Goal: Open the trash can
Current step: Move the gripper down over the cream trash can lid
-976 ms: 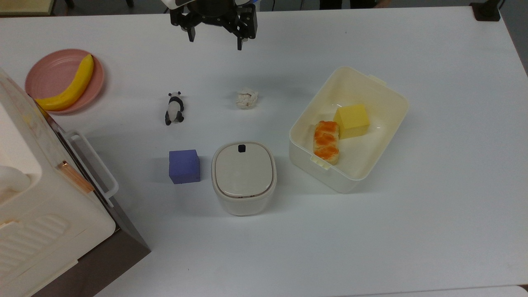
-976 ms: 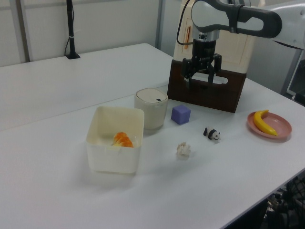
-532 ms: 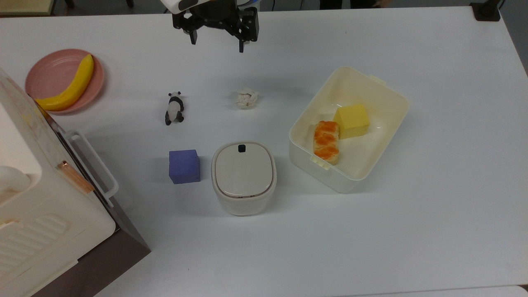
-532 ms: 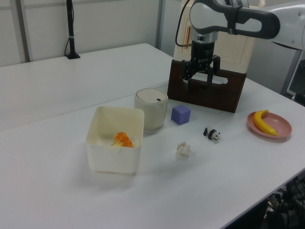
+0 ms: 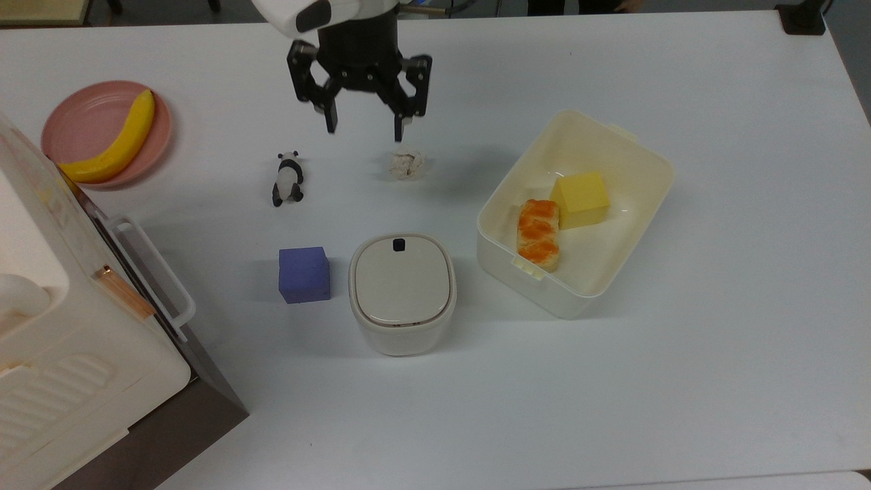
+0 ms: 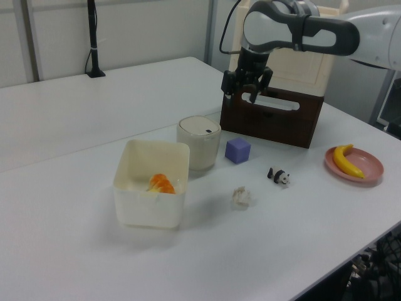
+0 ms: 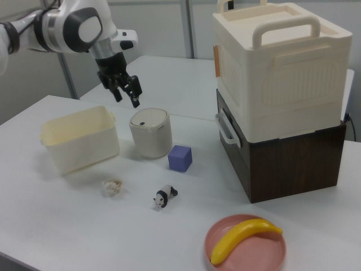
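Cream plastic, the trash can (image 5: 402, 294) is judged light and rigid; its black button (image 5: 399, 244) should be pressed. The tool (image 5: 365, 127) is spread wide, empty.

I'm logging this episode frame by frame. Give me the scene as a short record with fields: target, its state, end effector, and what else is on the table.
target: trash can
lid: shut, black button on top
end effector: open, holding nothing, above the table, apart from the trash can
beside the target: purple cube on the top view's left, tub on the top view's right
tub contents: yellow block, orange-topped bread
other items: crumpled paper, panda figure, banana on pink plate, white appliance
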